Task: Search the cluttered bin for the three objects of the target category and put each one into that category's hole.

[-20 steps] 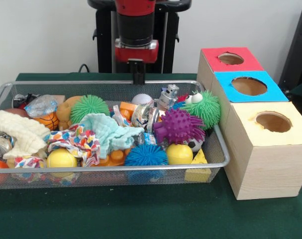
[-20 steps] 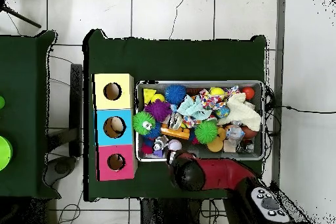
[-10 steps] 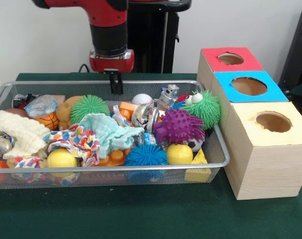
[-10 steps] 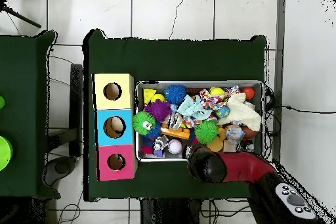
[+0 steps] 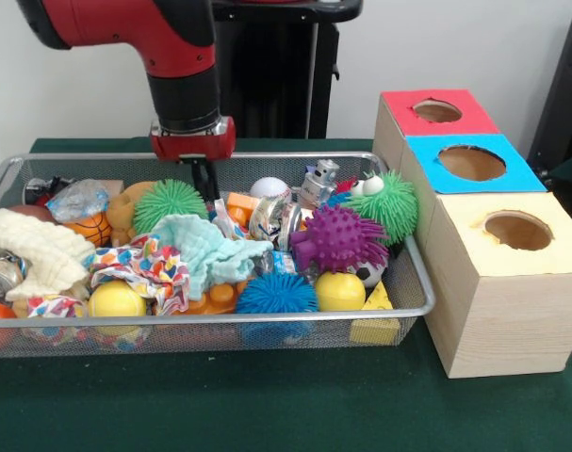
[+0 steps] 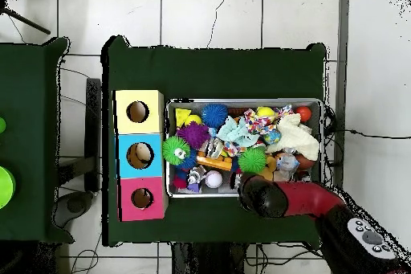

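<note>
Currently:
step: searching, nothing boxed that I can see
gripper [image 5: 208, 185]: upper left of centre, over bin [image 5: 413, 268] back edge, beside green spiky ball [image 5: 169, 203]; finger state: can't tell
targets: category unknown; candidates in bin
holes [image 5: 471, 162]: right
next: descend, pick one

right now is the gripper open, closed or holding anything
Gripper: cannot tell open or shut; it hangs low over the wire bin beside the green spiky ball, with nothing visibly held.

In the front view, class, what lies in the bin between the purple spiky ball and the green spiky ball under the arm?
A crumpled light-green cloth and an orange block lie between the green spiky ball and the purple spiky ball.
</note>
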Controlling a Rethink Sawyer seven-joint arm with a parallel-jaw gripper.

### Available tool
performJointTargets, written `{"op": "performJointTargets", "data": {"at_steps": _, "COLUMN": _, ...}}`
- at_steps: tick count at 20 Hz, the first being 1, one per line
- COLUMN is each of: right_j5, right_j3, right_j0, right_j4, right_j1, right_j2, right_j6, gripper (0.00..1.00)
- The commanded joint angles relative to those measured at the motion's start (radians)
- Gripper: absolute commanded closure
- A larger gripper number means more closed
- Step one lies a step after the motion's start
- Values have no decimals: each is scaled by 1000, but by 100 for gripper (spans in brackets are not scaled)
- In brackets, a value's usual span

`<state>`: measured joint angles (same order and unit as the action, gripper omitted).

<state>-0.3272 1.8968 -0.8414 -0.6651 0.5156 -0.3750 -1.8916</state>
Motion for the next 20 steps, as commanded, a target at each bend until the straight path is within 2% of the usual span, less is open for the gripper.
{"op": "performJointTargets", "data": {"at_steps": 1, "right_j5": -267, "right_j3": -150, "right_j0": -22, "right_j4": -33, "right_j1": 17, "right_j2": -179, "right_j6": 377, "gripper": 100}}
{"op": "performJointTargets", "data": {"at_steps": 7, "right_j5": -450, "right_j3": -232, "right_j0": -19, "right_j4": -18, "right_j1": 31, "right_j2": -234, "right_j6": 477, "gripper": 100}}
{"op": "performJointTargets", "data": {"at_steps": 12, "right_j5": -496, "right_j3": -245, "right_j0": -19, "right_j4": -27, "right_j1": 34, "right_j2": -260, "right_j6": 460, "gripper": 100}}
{"op": "performJointTargets", "data": {"at_steps": 18, "right_j5": -548, "right_j3": -212, "right_j0": -24, "right_j4": -7, "right_j1": 115, "right_j2": -285, "right_j6": 442, "gripper": 100}}
{"op": "performJointTargets", "data": {"at_steps": 20, "right_j5": -550, "right_j3": -220, "right_j0": -21, "right_j4": -15, "right_j1": 119, "right_j2": -290, "right_j6": 446, "gripper": 100}}
